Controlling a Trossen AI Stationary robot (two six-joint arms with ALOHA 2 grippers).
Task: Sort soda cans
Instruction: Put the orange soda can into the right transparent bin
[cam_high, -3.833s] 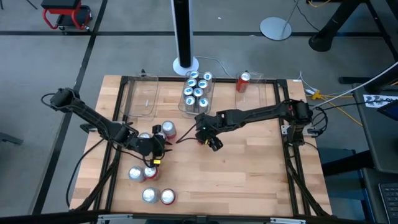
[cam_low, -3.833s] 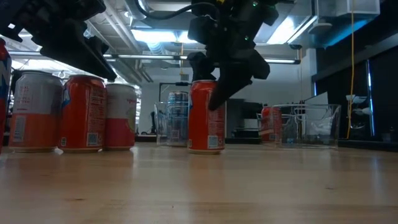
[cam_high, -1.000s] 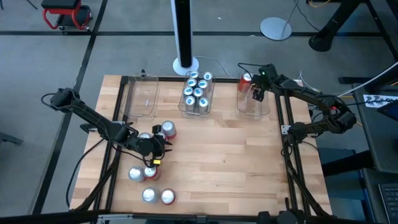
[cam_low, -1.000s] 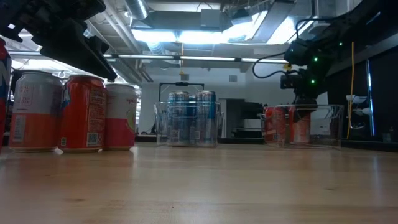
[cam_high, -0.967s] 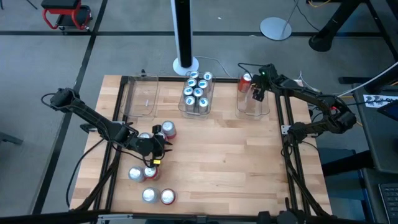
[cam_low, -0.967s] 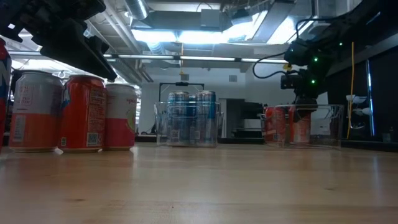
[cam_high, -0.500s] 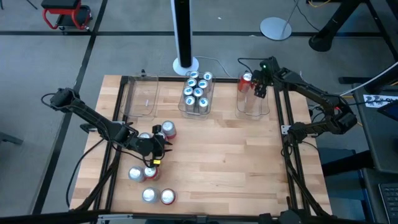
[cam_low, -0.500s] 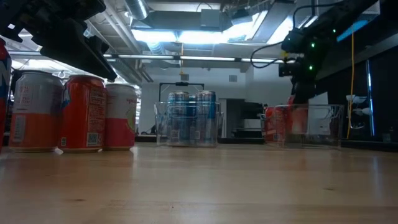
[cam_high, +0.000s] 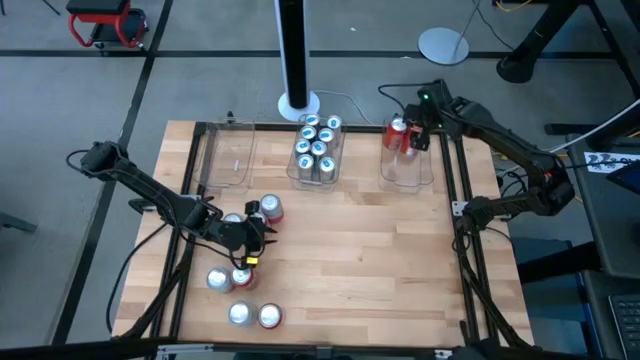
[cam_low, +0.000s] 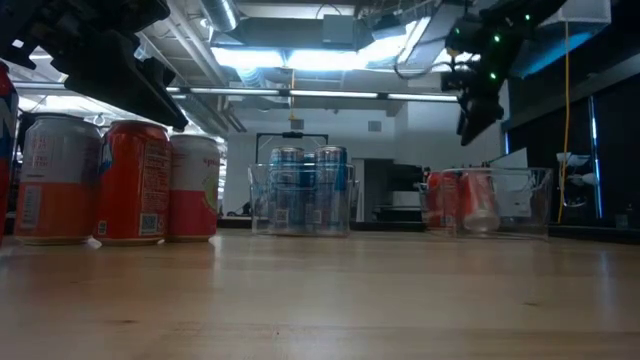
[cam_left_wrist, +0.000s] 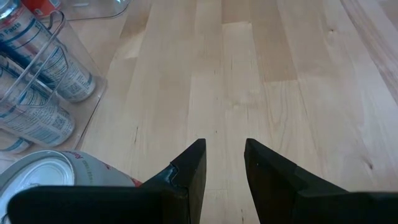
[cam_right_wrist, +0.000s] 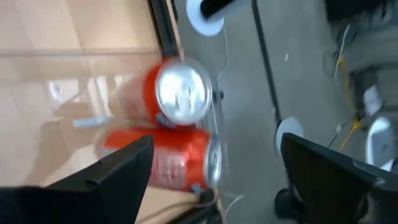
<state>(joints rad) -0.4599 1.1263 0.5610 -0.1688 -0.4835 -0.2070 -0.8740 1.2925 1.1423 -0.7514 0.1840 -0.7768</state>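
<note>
Red cans (cam_right_wrist: 177, 99): two inside the clear bin (cam_high: 408, 168) at the table's far right, one upright, one on its side.
Right gripper (cam_high: 421, 137): above that bin, fingers wide, empty.
Left gripper (cam_high: 257, 238): narrow gap, empty, among loose cans (cam_high: 244, 279).

low view: leftmost can (cam_low: 5, 150) cut by the edge | left wrist: can top (cam_left_wrist: 37, 177) partly hidden behind the left gripper (cam_left_wrist: 224, 168) | right wrist: red cans (cam_right_wrist: 171, 124) blurred, labels unreadable
</note>
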